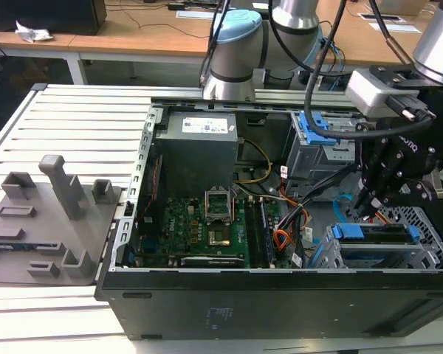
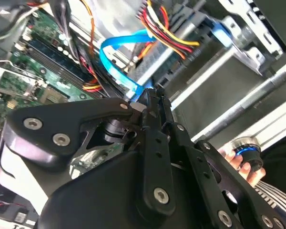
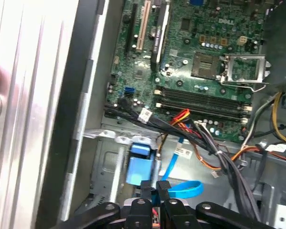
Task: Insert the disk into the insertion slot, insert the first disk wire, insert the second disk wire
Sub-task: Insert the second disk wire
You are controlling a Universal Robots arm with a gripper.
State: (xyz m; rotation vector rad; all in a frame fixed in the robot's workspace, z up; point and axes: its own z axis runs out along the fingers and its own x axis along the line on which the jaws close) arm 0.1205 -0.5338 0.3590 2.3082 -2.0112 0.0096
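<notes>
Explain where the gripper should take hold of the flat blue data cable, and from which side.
Probably at the stiff connector end, since the blue cable is a thin flat ribbon that curls in a loop and would slip or twist mid-length. Come from above, fingers across its flat faces; the gripper sits right at it, beside the bundled power wires.

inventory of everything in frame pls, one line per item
Computer case: one, black, open, on the slatted table.
Motherboard: one, green, case floor.
Power supply: one, grey, case rear.
Disk: one, blue-framed, seated in the insertion slot, exterior view's right.
Metal box: one, grey, blue latch, behind the slot.
Flat cable: one, blue, looped at the pincer tips.
Fixture tray: one, grey, exterior view's left.
Pincer: one, black, shut on the blue cable.
</notes>
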